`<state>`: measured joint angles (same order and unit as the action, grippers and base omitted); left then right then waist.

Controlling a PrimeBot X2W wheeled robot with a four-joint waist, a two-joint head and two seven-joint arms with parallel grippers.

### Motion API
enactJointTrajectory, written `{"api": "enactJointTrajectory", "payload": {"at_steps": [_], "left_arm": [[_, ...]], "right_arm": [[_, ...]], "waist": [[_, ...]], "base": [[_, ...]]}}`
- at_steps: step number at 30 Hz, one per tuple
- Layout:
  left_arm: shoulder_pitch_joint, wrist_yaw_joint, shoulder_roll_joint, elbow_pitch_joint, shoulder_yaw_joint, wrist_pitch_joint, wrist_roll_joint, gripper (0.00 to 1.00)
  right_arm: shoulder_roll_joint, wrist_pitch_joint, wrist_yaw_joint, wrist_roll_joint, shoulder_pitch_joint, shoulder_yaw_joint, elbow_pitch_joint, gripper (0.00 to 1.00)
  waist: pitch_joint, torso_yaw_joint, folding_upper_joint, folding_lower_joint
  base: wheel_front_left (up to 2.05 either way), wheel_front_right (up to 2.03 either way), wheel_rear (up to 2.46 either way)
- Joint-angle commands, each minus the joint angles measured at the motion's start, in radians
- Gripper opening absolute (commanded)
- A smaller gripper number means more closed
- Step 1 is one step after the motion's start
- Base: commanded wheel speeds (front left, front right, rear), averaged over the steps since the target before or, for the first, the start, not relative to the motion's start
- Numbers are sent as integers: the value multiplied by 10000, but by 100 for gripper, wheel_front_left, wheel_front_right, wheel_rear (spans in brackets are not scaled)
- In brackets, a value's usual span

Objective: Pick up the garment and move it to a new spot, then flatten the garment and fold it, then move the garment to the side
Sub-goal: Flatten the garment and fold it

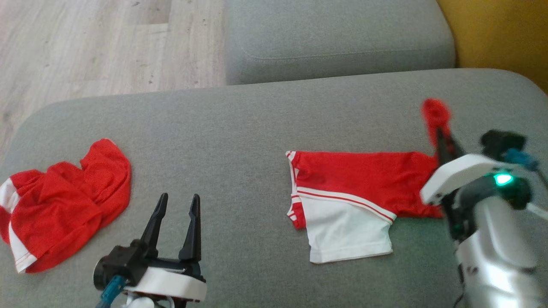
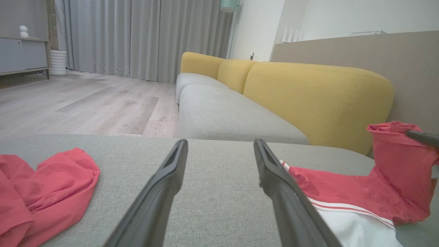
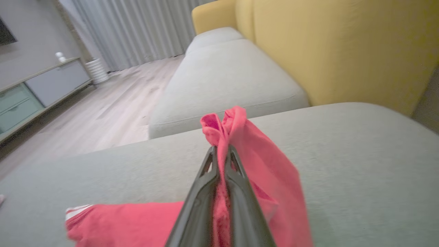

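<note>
**Surface:** grey cushion (image 1: 239, 128), woven fabric, broad, rounded at the corners. It carries both cloth items.

**Item 1:** garment (image 1: 359, 179), red with a white panel and red-and-white striped trim. It lies mostly flat on the cushion's right half, with one red corner lifted off the fabric on my right side.

**Right gripper** (image 3: 222, 151): my fingers are pinched together on that lifted red corner. The cloth bunches above the tips and drapes down beside them.

**Left gripper** (image 1: 180, 195): my fingers are spread wide and hold nothing, above bare cushion between the two cloth items.

**Item 2:** second garment (image 1: 64, 201), red with white, crumpled at the cushion's left edge, well apart from the first.

**Beyond the cushion:** grey sofa seat (image 1: 334, 38), with a yellow backrest (image 2: 308, 92) running along it.

**Floor:** pale wood planks (image 1: 85, 47), left of the sofa seat.

**Far side of the room:** grey curtains (image 2: 137, 34), floor length. A low cabinet (image 2: 20, 55) stands to their left, with a white ribbed container (image 2: 58, 62) just beside it.
</note>
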<state>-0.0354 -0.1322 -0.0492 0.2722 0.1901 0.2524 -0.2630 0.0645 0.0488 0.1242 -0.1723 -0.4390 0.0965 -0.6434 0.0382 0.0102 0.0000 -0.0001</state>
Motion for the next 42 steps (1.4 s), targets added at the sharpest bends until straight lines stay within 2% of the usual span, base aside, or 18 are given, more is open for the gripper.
{"api": "enactJointTrajectory", "payload": {"at_steps": [1,4,11,24,25,26,27,29,33,38,42], "left_arm": [[-260,16,-12,-350,-372,93,4,100],[-261,16,-12,-341,-383,93,5,100],[-285,16,-11,-324,-386,93,-44,100],[-305,16,-11,-234,-299,93,-107,100],[-302,16,-11,-222,-287,93,-112,100],[-302,16,-11,-222,-287,93,-112,100],[-301,16,-11,-211,-279,93,-117,100],[-291,16,-11,-201,-320,93,-128,100],[-299,15,-11,-250,-446,93,-126,100],[-326,17,-11,-518,-509,93,-178,100],[-336,38,-11,-1000,-565,93,-240,100]], "right_arm": [[-137,24,65,-262,-201,-528,508,0],[-139,199,65,-1219,234,-1505,1048,0],[-141,194,65,-2465,994,-3211,1558,0],[-142,-788,65,-3961,537,-5560,216,0],[-142,-852,65,-3966,485,-5794,86,25],[-142,-852,65,-3966,485,-5794,86,25],[-142,-893,65,-4104,467,-6026,12,100],[-142,-954,65,-4670,419,-6956,142,100],[-142,-1274,65,-4943,143,-7427,202,100],[-143,-1996,65,-4109,-375,-6820,-18,100],[149,-2570,65,-2474,-584,-5747,-72,100]], "waist": [[21,60,0,1],[36,183,0,1],[2,479,0,1],[-159,766,0,1],[-165,780,0,1],[-165,780,0,1],[-166,788,0,1],[-170,763,0,1],[-170,588,0,1],[-174,259,0,1],[-194,-5,0,1]], "base": [[0,0,0],[0,0,0],[0,0,0],[0,0,0],[0,0,0],[0,0,0],[0,0,0],[0,0,0],[0,0,0],[0,0,0],[0,0,0]]}}
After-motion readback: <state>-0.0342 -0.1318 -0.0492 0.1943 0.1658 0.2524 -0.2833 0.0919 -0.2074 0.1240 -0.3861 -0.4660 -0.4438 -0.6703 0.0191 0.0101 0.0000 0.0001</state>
